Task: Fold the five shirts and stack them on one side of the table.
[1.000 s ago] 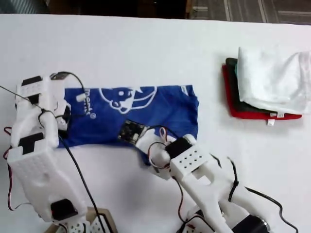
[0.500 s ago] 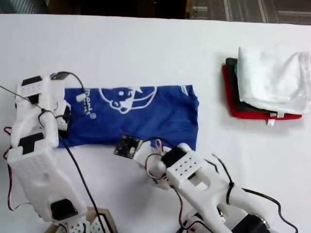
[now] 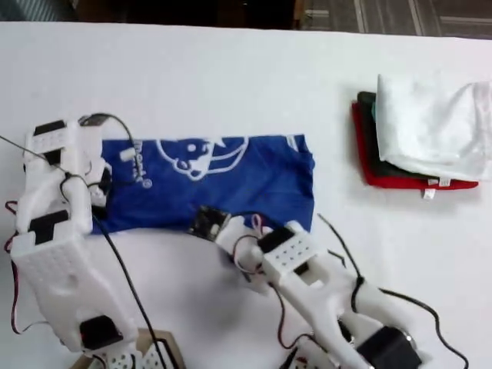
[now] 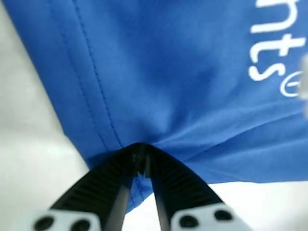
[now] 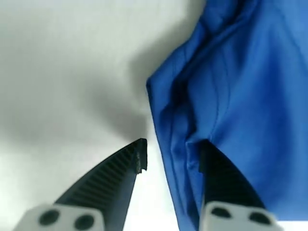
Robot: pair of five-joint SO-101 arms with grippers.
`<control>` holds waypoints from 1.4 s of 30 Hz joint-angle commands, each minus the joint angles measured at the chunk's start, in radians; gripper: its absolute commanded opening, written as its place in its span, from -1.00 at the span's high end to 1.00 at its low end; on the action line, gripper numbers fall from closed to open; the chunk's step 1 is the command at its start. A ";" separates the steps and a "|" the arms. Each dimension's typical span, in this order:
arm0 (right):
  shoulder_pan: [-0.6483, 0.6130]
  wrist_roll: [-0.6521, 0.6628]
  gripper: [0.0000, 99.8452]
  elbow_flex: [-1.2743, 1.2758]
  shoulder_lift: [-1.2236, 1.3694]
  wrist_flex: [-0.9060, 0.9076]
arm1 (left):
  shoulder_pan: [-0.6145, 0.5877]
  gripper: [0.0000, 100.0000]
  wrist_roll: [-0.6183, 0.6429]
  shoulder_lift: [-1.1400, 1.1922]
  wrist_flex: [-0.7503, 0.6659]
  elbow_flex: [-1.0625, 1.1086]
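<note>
A blue shirt point(image 3: 231, 181) with white print lies folded into a long strip across the middle of the table. At its left end my left gripper point(image 4: 141, 161) is shut on a pinch of the blue shirt point(image 4: 183, 86) near its hem. The left arm point(image 3: 58, 192) stands over that end. At the shirt's near edge stands the right arm point(image 3: 288, 250), and my right gripper point(image 5: 173, 154) is open. One finger sits over the bare table and the other on the blue shirt point(image 5: 250, 96), with the layered hem between them.
A stack of folded shirts sits at the table's right side: a white one point(image 3: 430, 123) on top, a dark one point(image 3: 367, 134) under it and a red one point(image 3: 384, 178) at the bottom. White table point(image 3: 231, 77) stretches behind the blue shirt.
The right arm drew back off the shirt toward the near edge, then crept slightly forward again. The bump of cloth under it has flattened. The left arm has not moved.
</note>
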 commanded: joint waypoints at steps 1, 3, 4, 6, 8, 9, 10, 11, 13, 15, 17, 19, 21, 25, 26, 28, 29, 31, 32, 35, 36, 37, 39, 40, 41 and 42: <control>0.004 0.008 0.64 -0.057 0.082 0.010 | 0.002 0.95 0.009 0.028 -0.011 -0.016; 0.004 0.008 0.65 -0.081 0.116 0.024 | 0.002 0.95 0.009 0.028 -0.011 -0.016; 0.004 0.008 0.65 -0.092 0.131 0.031 | 0.002 0.95 0.009 0.028 -0.011 -0.016; 0.005 0.008 0.65 -0.114 0.162 0.044 | 0.002 0.95 0.009 0.028 -0.011 -0.015; 0.010 0.008 0.65 -0.138 0.194 0.064 | 0.002 0.95 0.009 0.028 -0.011 -0.013; 0.012 0.006 0.65 -0.149 0.214 0.076 | 0.000 0.95 0.009 0.028 -0.011 -0.012; 0.012 0.006 0.65 -0.161 0.232 0.087 | 0.000 0.95 0.009 0.028 -0.011 -0.012; 0.012 0.006 0.65 -0.175 0.254 0.097 | 0.000 0.95 0.009 0.028 -0.011 -0.012; 0.012 0.006 0.65 -0.206 0.294 0.114 | 0.000 0.95 0.009 0.028 -0.011 -0.012; 0.012 0.005 0.65 -0.238 0.328 0.127 | 0.000 0.95 0.009 0.028 -0.011 -0.012; 0.012 0.005 0.73 -0.265 0.354 0.128 | 0.000 0.95 0.009 0.028 -0.011 -0.012; 0.012 0.005 0.92 -0.285 0.372 0.134 | 0.000 0.95 0.011 0.028 -0.009 -0.012; 0.012 0.005 0.95 -0.293 0.383 0.145 | 0.000 0.95 0.011 0.028 -0.009 -0.012; 0.013 0.005 0.96 -0.293 0.384 0.148 | 0.000 0.95 0.011 0.028 -0.009 -0.012; 0.019 0.005 0.96 -0.295 0.383 0.148 | 0.000 0.95 0.011 0.028 -0.009 -0.012; 0.038 0.005 0.96 -0.308 0.383 0.147 | 0.000 0.95 0.011 0.028 -0.009 -0.012; 0.054 0.006 0.96 -0.321 0.383 0.148 | 0.000 0.95 0.011 0.028 -0.009 -0.012; 0.093 0.008 0.96 -0.359 0.381 0.170 | 0.000 0.95 0.011 0.028 -0.009 -0.012; 0.111 0.017 0.96 -0.385 0.381 0.188 | 0.000 0.95 0.011 0.028 -0.009 -0.012; 0.150 0.120 0.96 -0.480 0.381 0.274 | 0.000 0.95 0.009 0.028 -0.009 -0.012; 0.163 0.144 0.96 -0.514 0.381 0.297 | 0.000 0.95 0.009 0.028 -0.009 -0.012; 0.176 0.164 0.96 -0.549 0.381 0.320 | 0.000 0.95 0.009 0.028 -0.009 -0.012; 0.200 0.190 0.96 -0.623 0.381 0.354 | 0.000 0.95 0.009 0.028 -0.009 -0.012; 0.213 0.198 0.96 -0.658 0.381 0.371 | 0.000 0.95 0.009 0.028 -0.009 -0.012; 0.222 0.210 0.96 -0.695 0.381 0.387 | 0.000 0.95 0.009 0.028 -0.009 -0.012; 0.229 0.224 0.96 -0.733 0.383 0.407 | 0.000 0.95 0.009 0.028 -0.009 -0.013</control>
